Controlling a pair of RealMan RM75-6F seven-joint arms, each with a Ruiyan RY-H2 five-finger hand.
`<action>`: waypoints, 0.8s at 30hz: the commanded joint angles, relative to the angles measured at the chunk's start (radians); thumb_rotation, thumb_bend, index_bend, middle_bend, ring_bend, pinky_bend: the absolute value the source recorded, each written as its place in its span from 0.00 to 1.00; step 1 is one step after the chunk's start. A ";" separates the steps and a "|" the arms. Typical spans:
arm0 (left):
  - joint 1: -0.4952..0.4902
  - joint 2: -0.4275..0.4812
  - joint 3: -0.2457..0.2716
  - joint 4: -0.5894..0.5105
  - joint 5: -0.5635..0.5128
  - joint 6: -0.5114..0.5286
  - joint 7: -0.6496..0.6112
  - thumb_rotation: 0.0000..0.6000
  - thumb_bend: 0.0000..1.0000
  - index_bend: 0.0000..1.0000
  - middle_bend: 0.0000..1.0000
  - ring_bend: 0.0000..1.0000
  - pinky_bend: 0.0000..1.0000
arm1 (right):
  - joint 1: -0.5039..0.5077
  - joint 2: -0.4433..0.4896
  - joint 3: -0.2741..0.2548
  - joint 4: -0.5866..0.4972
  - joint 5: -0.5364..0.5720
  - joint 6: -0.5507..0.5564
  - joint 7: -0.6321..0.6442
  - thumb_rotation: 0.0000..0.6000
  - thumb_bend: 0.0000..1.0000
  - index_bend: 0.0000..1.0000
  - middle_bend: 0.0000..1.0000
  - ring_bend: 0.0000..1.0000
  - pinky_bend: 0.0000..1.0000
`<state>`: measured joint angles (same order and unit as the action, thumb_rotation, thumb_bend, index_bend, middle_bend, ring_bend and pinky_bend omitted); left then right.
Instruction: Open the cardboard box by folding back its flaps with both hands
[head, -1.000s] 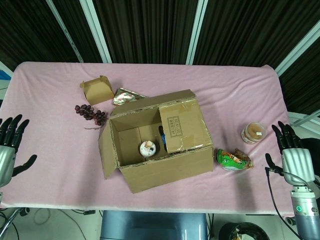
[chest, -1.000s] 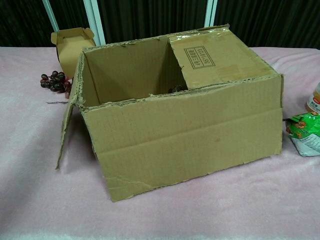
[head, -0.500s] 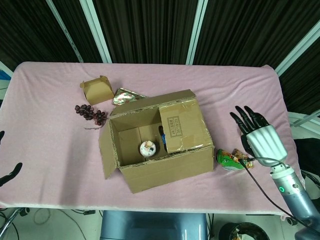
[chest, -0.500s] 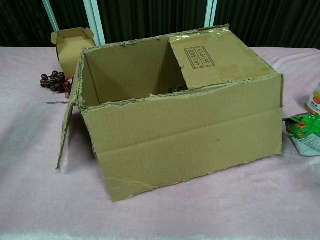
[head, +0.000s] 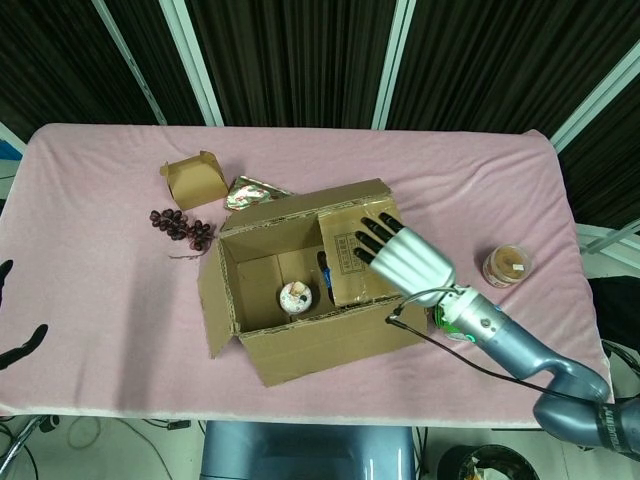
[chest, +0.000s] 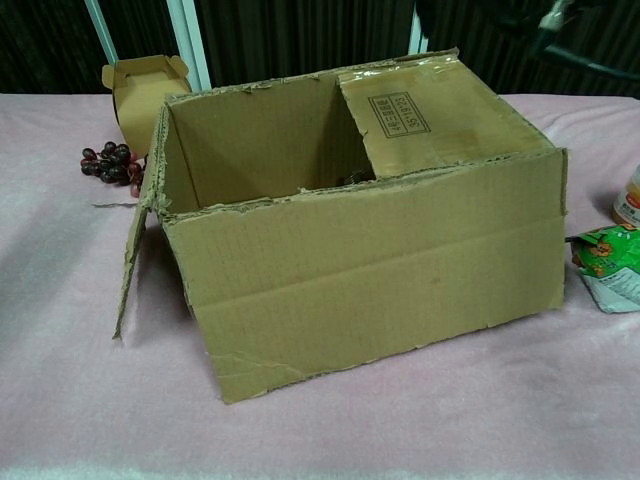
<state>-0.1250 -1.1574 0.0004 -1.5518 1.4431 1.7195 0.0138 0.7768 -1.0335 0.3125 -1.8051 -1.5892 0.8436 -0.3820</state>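
Cardboard box (head: 310, 290) is sitting mid-frame on the pink surface (head: 100, 260). Right robot hand (head: 395, 255) is hovering partly curled, holding nothing, over the closed flap (head: 362, 250); best hooking that flap's inner edge, then swinging outward.

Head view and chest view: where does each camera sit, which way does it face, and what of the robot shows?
Head view: high up, looking steeply down on the table and into the cardboard box; right robot hand above the closed flap, left robot hand barely in at the edge.
Chest view: above the box's top, slanting down, facing the box's front wall; a dark bit of arm at the top.
Shared: box, grapes, small carton, green packet.
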 joint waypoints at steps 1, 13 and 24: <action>0.002 0.002 -0.006 0.000 -0.005 -0.011 -0.009 1.00 0.17 0.00 0.00 0.00 0.00 | 0.085 -0.078 0.000 0.044 0.020 -0.093 -0.033 1.00 0.89 0.38 0.30 0.19 0.25; 0.007 0.008 -0.031 0.003 -0.018 -0.054 -0.027 1.00 0.17 0.00 0.00 0.00 0.00 | 0.225 -0.229 -0.025 0.188 0.064 -0.213 -0.047 1.00 0.91 0.46 0.34 0.21 0.25; 0.013 0.014 -0.046 -0.005 -0.019 -0.078 -0.033 1.00 0.17 0.00 0.00 0.00 0.00 | 0.300 -0.266 -0.065 0.256 0.030 -0.262 -0.056 1.00 0.91 0.49 0.39 0.22 0.25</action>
<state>-0.1129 -1.1436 -0.0453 -1.5561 1.4236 1.6425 -0.0193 1.0707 -1.2961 0.2528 -1.5549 -1.5547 0.5868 -0.4358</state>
